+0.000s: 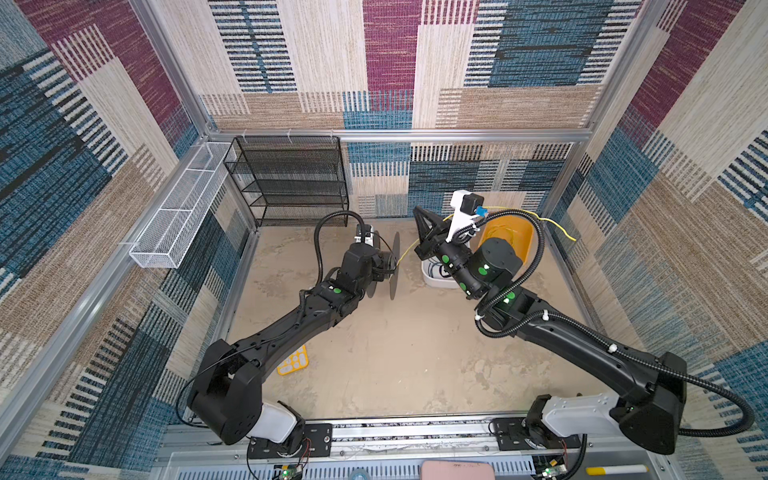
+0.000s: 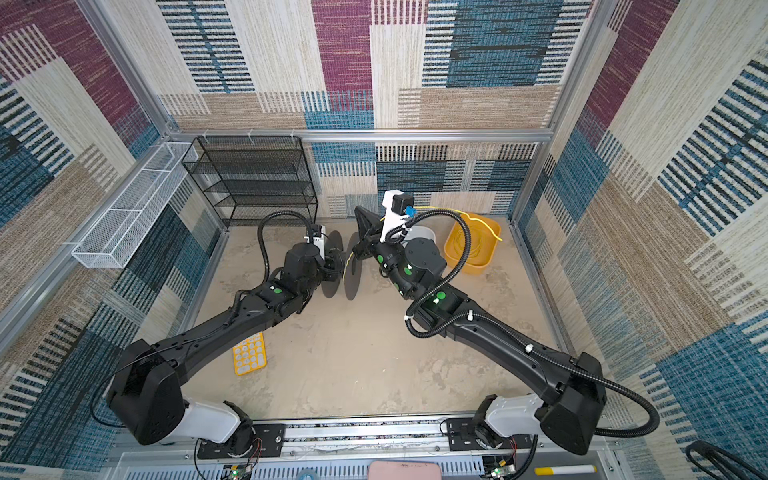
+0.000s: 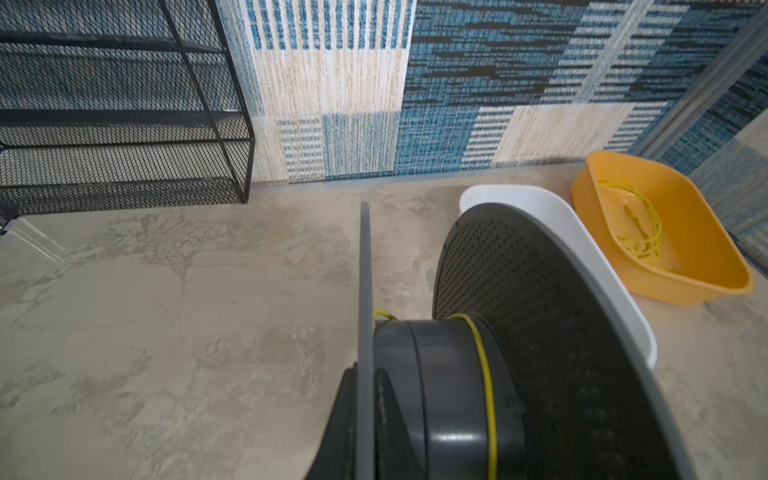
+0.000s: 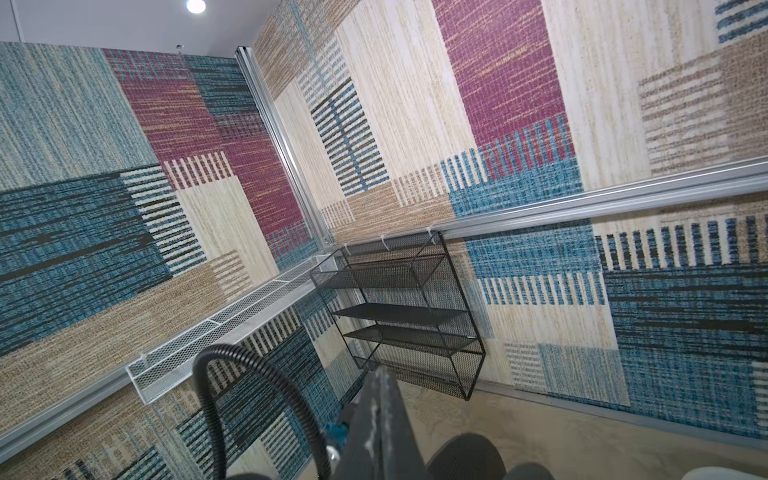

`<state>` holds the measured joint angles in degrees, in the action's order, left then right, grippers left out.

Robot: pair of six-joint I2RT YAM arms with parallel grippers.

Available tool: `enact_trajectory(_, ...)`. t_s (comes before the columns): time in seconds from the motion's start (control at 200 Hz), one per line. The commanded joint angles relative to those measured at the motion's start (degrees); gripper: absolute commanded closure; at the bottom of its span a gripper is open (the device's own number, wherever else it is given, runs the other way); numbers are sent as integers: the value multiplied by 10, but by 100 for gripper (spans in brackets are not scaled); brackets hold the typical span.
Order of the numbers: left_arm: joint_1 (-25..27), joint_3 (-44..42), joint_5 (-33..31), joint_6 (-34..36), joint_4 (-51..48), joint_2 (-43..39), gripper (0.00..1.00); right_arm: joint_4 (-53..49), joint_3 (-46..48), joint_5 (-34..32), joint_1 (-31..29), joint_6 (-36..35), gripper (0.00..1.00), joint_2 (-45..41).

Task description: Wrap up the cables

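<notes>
even light from a ceiling lamp, soft shadows, bowed edges, blurred foreground.

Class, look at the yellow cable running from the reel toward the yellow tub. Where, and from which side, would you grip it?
Probably the straight free stretch of the yellow cable between the reel and the yellow tub, not the loose loops in the tub. Approach from above, jaws across the wire: there it hangs clear in the air.

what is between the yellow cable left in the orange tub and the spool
The white tub stands between the orange tub and the spool, with the right arm above it. The yellow cable is held clear of its rim.
</notes>
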<state>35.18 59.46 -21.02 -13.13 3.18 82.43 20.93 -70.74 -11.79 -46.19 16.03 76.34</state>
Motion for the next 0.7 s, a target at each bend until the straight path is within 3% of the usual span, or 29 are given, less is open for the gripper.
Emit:
enact_trajectory(0.0, 12, -30, -18, 30, 25, -20, 100, 15, -41, 55, 32, 15, 100, 28)
enact_trajectory(0.381, 70, -122, -38, 69, -33, -107, 100, -55, -231, 124, 156, 22, 100, 171)
enact_trajectory(0.696, 115, -162, -50, 84, -90, -164, 100, -69, -299, 137, 217, 20, 100, 248)
